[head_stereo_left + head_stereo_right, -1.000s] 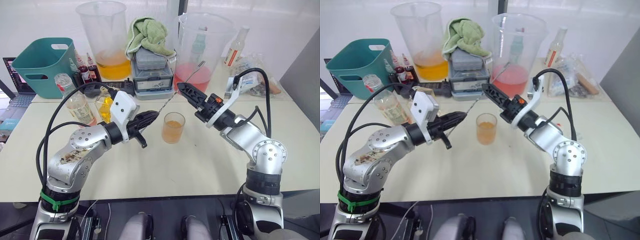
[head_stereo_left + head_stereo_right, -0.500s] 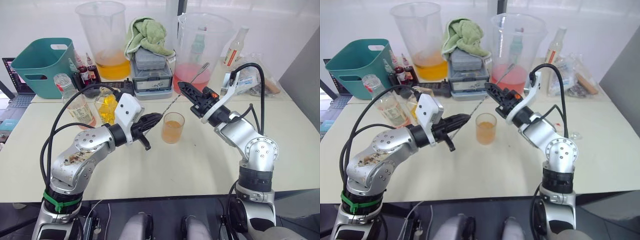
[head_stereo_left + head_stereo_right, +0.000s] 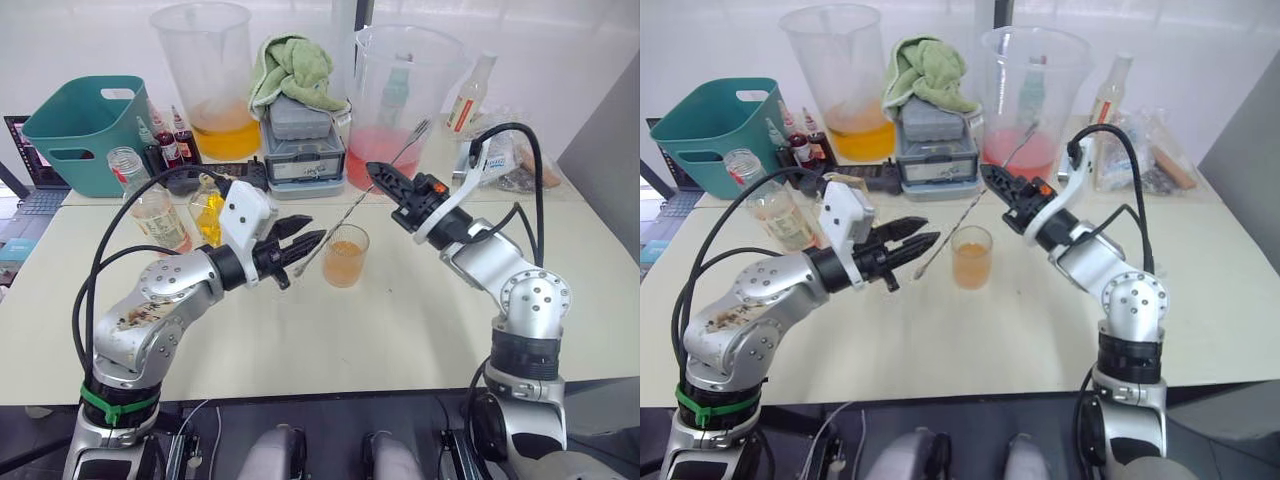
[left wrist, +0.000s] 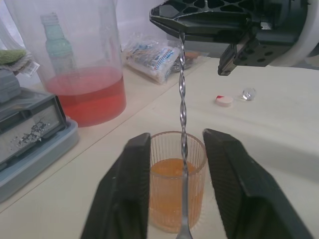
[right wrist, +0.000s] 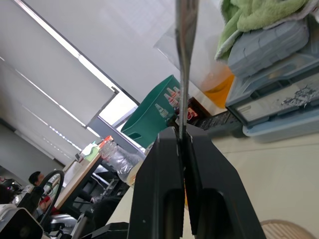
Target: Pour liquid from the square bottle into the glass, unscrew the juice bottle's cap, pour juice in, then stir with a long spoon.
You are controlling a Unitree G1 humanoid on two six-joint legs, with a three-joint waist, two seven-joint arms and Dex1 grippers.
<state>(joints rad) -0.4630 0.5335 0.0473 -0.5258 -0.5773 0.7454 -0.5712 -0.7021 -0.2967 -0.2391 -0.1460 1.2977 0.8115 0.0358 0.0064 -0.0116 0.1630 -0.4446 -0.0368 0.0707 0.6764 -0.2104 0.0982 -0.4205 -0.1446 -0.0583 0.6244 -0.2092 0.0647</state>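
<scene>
Surface: a pale cream surface [image 3: 400, 320] set against a white wall.
Glass: the ribbed glass [image 3: 346, 256], part full of orange liquid, stands near the middle, between the two grippers.
Long spoon: the long spoon [image 3: 352, 211], its stem twisted, slants across above the glass's rim.
Right gripper: the right gripper [image 3: 380, 178] has its fingers pressed together on the spoon's stem, above and behind the glass.
Left gripper: the left gripper [image 3: 305, 235] has its fingers spread apart, just beside the glass, the spoon's lower end between them.
Behind: a large jug of red liquid [image 3: 400, 95], a large jug of orange liquid [image 3: 208, 75], grey cases with a green towel [image 3: 295, 65] on top, a teal basket [image 3: 80, 130].
</scene>
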